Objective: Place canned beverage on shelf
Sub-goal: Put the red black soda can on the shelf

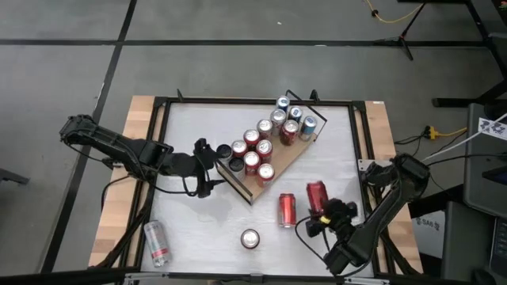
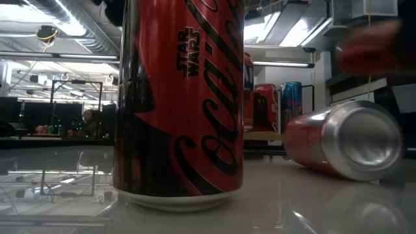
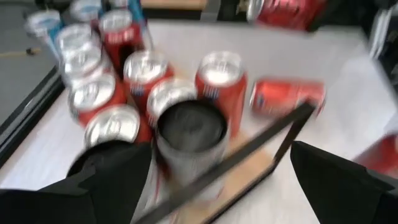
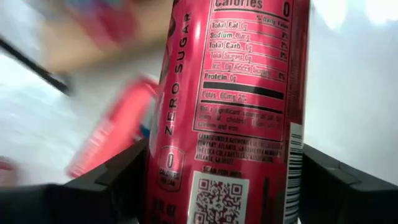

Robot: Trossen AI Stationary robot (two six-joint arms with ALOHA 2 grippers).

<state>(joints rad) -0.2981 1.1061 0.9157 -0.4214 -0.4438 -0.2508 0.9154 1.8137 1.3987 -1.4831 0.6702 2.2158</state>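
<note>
Clamping right gripper (image 1: 318,212) across red aluminium can (image 1: 316,195) for lifting onto light-wood shelf (image 1: 273,170); left gripper (image 1: 207,168) released beside it.

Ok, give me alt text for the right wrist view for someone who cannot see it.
A red zero-sugar can fills the frame, nutrition label facing the camera, held between the right gripper's two dark fingers. Behind it, blurred, another red can lies on the white tabletop.

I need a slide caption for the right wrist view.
Right claw shut on a red can; another red can lies behind.
</note>
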